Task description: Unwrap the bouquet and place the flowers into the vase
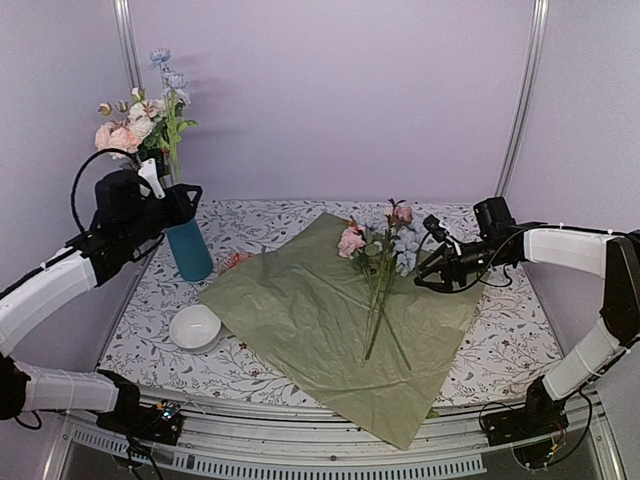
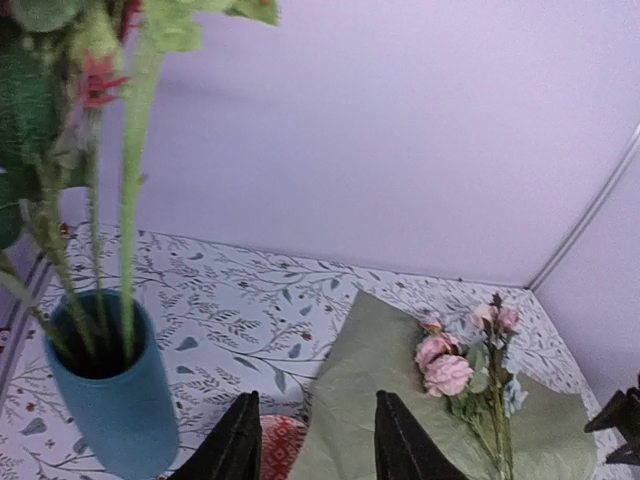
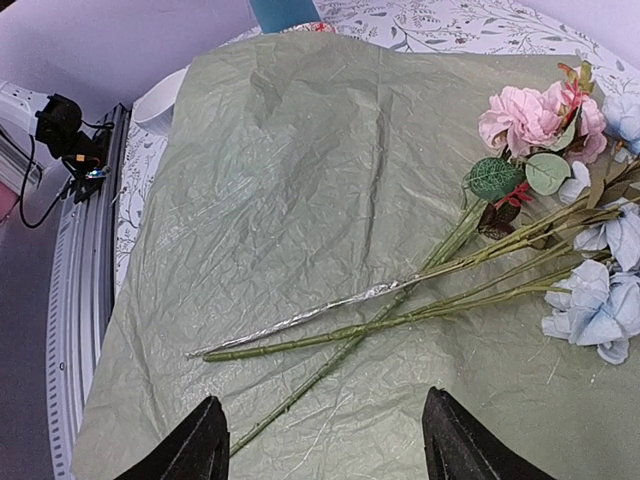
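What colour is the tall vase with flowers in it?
The vase is teal blue, best seen in the left wrist view.

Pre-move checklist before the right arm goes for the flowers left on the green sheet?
1. Vase upright, placed flowers standing in it: ok.
2. Left gripper open and empty, beside the vase: ok.
3. Right gripper open and empty: ok.
4. Loose flowers lie unwrapped on the green sheet, stems exposed: ok.
5. Stems between the right fingers: not ok, they lie ahead of them.
6. Room in the vase mouth for more stems: cannot tell.
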